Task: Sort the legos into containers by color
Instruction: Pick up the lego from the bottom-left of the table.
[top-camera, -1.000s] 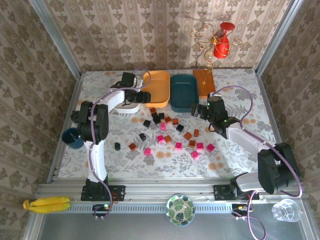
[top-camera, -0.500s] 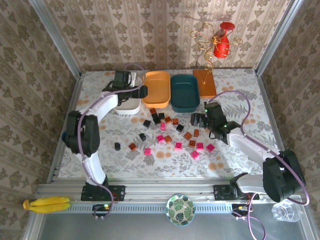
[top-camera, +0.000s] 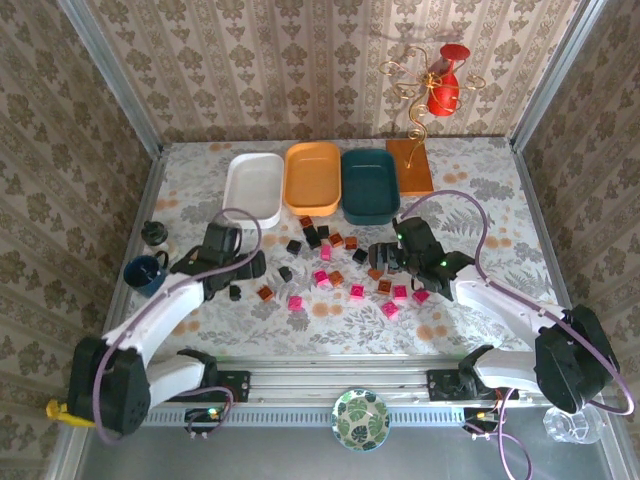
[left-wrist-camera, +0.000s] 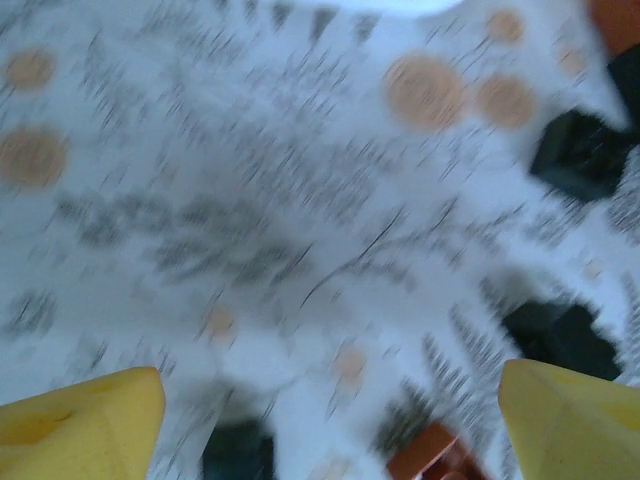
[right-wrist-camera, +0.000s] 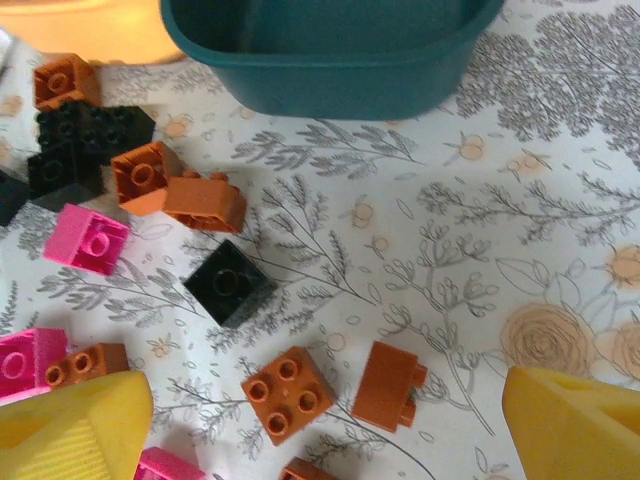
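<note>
The left arm has swung back from the far side to the near left of the table, and the right arm has slid down toward the bricks. The left gripper (top-camera: 236, 264) hangs low with its fingers wide apart and nothing in them, near a black brick (top-camera: 234, 292). The right gripper (top-camera: 386, 258) is wide apart too, over a brown brick (right-wrist-camera: 289, 392). The legos (top-camera: 336, 276) lie spread across the middle of the table. They look tiny, light, hard and smooth, so pinch the flat sides, not the corners. Behind them sit the white tray (top-camera: 253, 188), the orange-yellow tray (top-camera: 313, 175) and the teal tray (top-camera: 368, 186).
</note>
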